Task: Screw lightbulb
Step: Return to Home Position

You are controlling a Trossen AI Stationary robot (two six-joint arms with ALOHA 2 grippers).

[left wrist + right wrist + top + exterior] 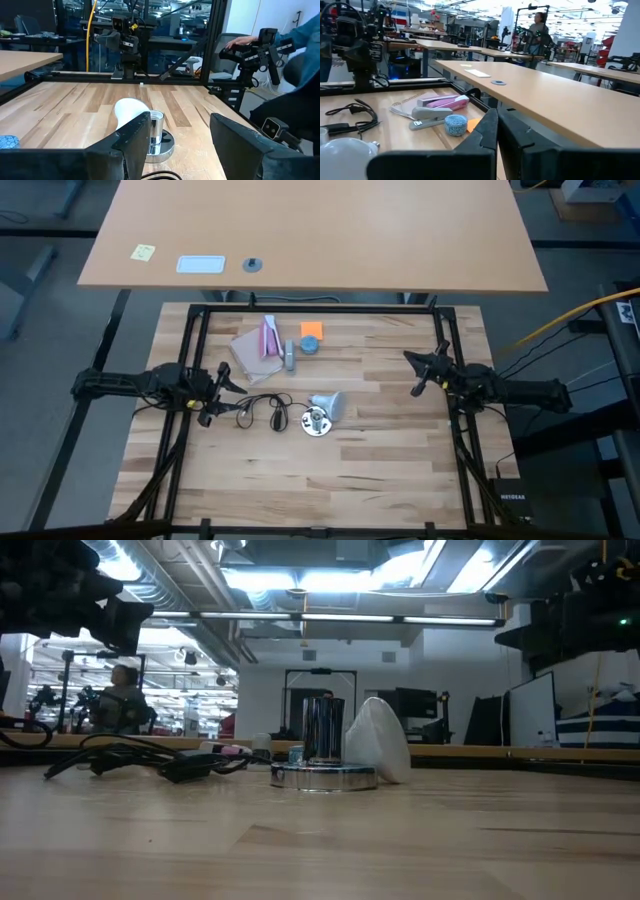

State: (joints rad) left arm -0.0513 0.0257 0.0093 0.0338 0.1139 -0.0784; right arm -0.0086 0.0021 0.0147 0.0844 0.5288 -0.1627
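Currently on the bench, itemised left to right from the overhead camera:

1. Left gripper (222, 391): at the left side of the wooden table (380, 470), pointing right toward the middle. On my wrist feed its jaws stand well apart with nothing between them.
2. Black cord (258, 412): loosely looped just right of that gripper, leading to the socket.
3. Tan pad (248, 356): lying flat, farther back than the cord. A pink stapler (268, 335) rests on it, and a grey stapler (289, 356) lies just beside its right edge.
4. Orange sticky note (312, 329): flat on the table, with a small blue-grey round piece (310, 346) on its near edge.
5. Socket (315, 421): round silver base, upright, near the table's centre, with nothing in it.
6. Lightbulb (330, 404): white, lying on its side on the table just beside the socket, on its far-right side. I cannot tell whether the two touch.
7. Right gripper (412, 372): at the right side of the table, pointing left, well apart from the lightbulb. Its jaws are together and hold nothing.
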